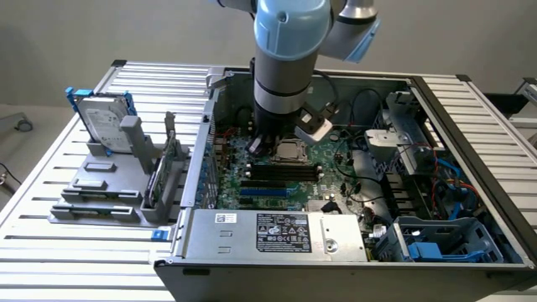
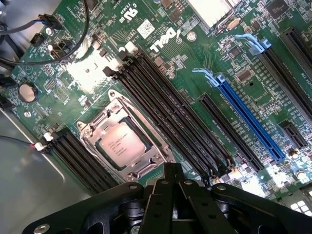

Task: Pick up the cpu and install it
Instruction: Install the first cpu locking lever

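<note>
Fingers of the black gripper (image 2: 173, 183) are pressed together, holding nothing, poised just above the green motherboard (image 2: 161, 63) inside the open grey computer case (image 1: 251, 245). Beyond them, the small square silver-topped cpu (image 2: 121, 142) sits seated in its metal-framed socket (image 2: 124, 141), between black memory slots (image 2: 165, 112).

End effector (image 2: 173, 171) closed, empty.

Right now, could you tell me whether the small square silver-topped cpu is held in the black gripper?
No, the small square silver-topped cpu lies inside the metal-framed socket on the green motherboard, while the shut black gripper holds nothing.
</note>
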Controlling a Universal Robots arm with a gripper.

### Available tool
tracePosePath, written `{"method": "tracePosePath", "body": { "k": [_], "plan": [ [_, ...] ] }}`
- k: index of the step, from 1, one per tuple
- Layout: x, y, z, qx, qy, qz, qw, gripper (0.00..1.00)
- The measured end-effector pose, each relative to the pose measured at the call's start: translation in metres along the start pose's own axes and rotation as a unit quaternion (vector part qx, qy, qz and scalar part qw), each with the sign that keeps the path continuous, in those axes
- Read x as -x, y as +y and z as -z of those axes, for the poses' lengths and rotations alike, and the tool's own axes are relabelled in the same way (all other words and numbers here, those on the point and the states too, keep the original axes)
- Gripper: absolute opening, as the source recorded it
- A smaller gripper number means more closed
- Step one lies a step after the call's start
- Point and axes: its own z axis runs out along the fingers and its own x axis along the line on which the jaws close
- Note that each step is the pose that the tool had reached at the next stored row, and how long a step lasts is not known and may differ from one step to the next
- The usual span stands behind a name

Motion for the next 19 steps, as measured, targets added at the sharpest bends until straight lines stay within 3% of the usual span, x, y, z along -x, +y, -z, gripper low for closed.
{"method": "tracePosePath", "body": {
  "k": [19],
  "plan": [
    [0.003, -0.0044, -0.0173, 0.0002, 0.0001, 0.0, 1.0, 0.11]
  ]
}}
